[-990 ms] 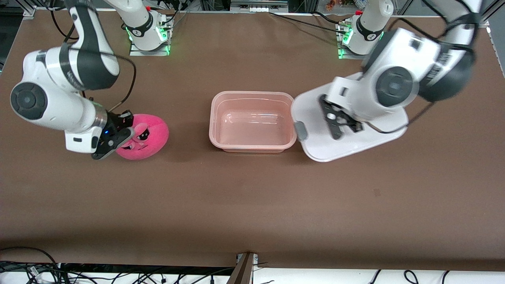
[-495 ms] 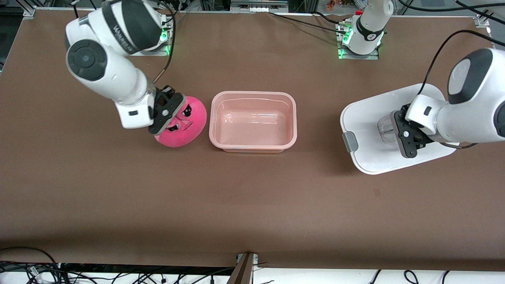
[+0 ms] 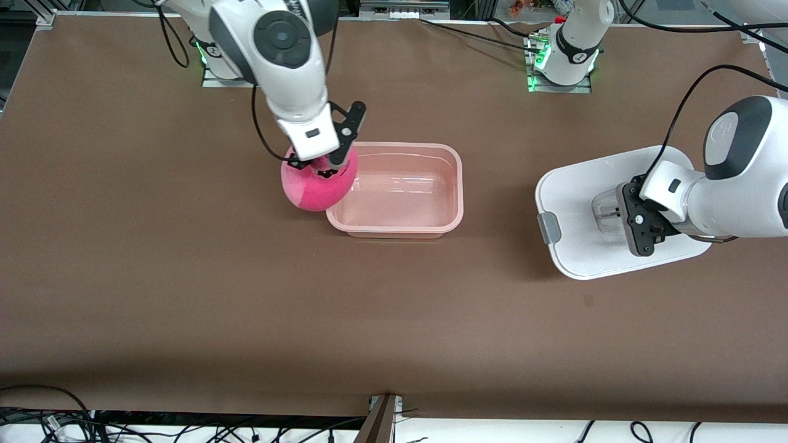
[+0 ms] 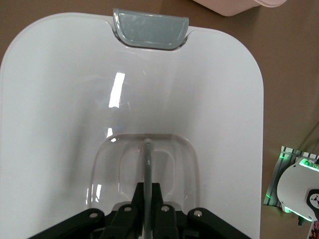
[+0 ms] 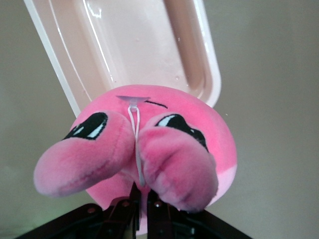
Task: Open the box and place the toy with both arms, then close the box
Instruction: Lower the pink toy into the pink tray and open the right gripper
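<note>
Right hand (image 3: pixel 321 165) has swung toy (image 3: pixel 317 184) from bench up over box (image 3: pixel 395 189) rim at right arm's end, fingers clamped on plush; drop-in looks next. Left hand (image 3: pixel 640 218) pinching lid (image 3: pixel 578 246) handle, lid carried clear toward left arm's end, box open

The right pincer (image 3: pixel 321 165) has carried the toy (image 3: pixel 318 185) up off the worktop (image 3: pixel 184 295) to hang over the rim of the open box (image 3: pixel 396 189) at the right arm's end. The left pincer (image 3: pixel 617 213), clamped on the handle of the lid (image 3: pixel 578 203), has taken it away from the box toward the left arm's end.
</note>
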